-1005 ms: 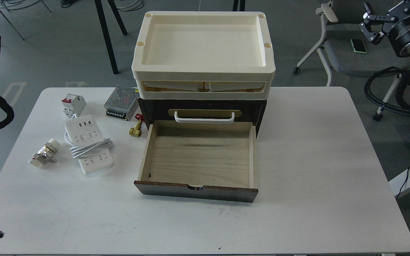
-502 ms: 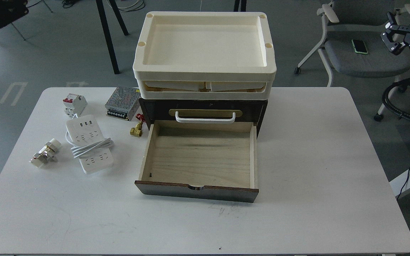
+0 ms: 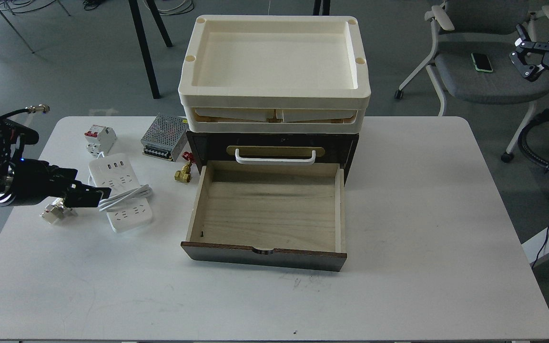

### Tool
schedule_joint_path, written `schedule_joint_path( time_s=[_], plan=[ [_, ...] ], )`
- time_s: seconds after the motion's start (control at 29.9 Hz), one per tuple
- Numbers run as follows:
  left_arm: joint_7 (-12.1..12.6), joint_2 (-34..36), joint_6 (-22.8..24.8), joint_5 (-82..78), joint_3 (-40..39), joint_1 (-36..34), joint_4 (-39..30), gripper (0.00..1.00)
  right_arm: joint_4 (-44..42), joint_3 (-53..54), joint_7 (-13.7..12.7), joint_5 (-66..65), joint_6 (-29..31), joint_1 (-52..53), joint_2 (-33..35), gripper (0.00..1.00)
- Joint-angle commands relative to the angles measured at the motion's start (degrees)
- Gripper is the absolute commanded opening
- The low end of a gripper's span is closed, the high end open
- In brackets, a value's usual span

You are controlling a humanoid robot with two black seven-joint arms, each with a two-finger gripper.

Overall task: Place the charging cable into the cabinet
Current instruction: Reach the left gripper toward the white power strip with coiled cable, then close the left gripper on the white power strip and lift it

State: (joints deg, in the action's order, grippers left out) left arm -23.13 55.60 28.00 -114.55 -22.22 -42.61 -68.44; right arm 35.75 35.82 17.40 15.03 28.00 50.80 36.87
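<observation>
The charging cable point(image 3: 114, 174), a white power strip with its cord coiled round the middle, lies on the white table point(image 3: 422, 200), left of the cabinet. The cabinet point(image 3: 208, 145) is a dark brown chest. Its lower drawer point(image 3: 267, 209) is pulled out, showing bare pale wood inside. Above the drawer is a white bar handle point(image 3: 274, 158). My left gripper point(image 3: 88, 190) reaches in from the left well above the table. Its fingers look parted, and their tips are above the strip's left edge by the coiled cord. My right gripper point(image 3: 528, 55) is open and empty, raised off the table at the far right.
Cream plastic trays point(image 3: 273, 97) sit stacked on the cabinet. A circuit breaker point(image 3: 99, 139), a perforated power supply box point(image 3: 162, 142) and a brass valve point(image 3: 182, 174) lie behind the strip. A metal fitting point(image 3: 51, 213) lies under my left gripper. A chair point(image 3: 484, 81) stands at the back right.
My left arm has come into view from the left and reached above the power strip's left edge. My right gripper has drawn back to the right. The objects on the table have not moved.
</observation>
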Motion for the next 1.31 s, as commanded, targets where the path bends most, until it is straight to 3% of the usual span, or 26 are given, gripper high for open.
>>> schedule_joint_path(
  time_s=[0.0,0.27,0.57,0.74,0.87,1.11,1.27],
  plan=[
    [0.02,-4.62,0.00,-4.97,-0.01,-0.20,1.81,0.98,-0.07,0.39,0.00,0.00,0.00,-0.09,0.14,1.00],
    [0.02,-10.16,-6.64,-10.45,0.16,0.33,12.79,0.97,0.02,0.48,0.00,0.00,0.00,-1.49,0.49,1.00],
    [-2.09,-13.32,-6.73,-10.45,1.13,0.68,13.42,0.94,-0.07,0.56,0.00,0.09,0.00,-1.67,0.49,1.00],
    [-3.49,-16.39,-7.43,-10.45,2.53,0.59,18.85,0.84,-0.16,0.56,0.00,0.09,0.00,-1.85,0.49,1.00],
    [-3.76,-17.90,-10.68,-10.45,4.02,0.42,22.82,0.78,-0.07,0.56,0.00,0.09,0.00,-2.20,0.58,1.00],
    [-4.87,-17.98,-11.65,-10.45,4.73,0.59,24.31,0.59,-0.07,0.56,0.00,0.09,0.00,-2.37,0.66,1.00],
    [-4.87,-17.98,-12.62,-10.43,4.73,0.60,24.32,0.52,-0.07,0.56,0.00,0.09,0.00,-2.64,0.66,1.00]
  ],
)
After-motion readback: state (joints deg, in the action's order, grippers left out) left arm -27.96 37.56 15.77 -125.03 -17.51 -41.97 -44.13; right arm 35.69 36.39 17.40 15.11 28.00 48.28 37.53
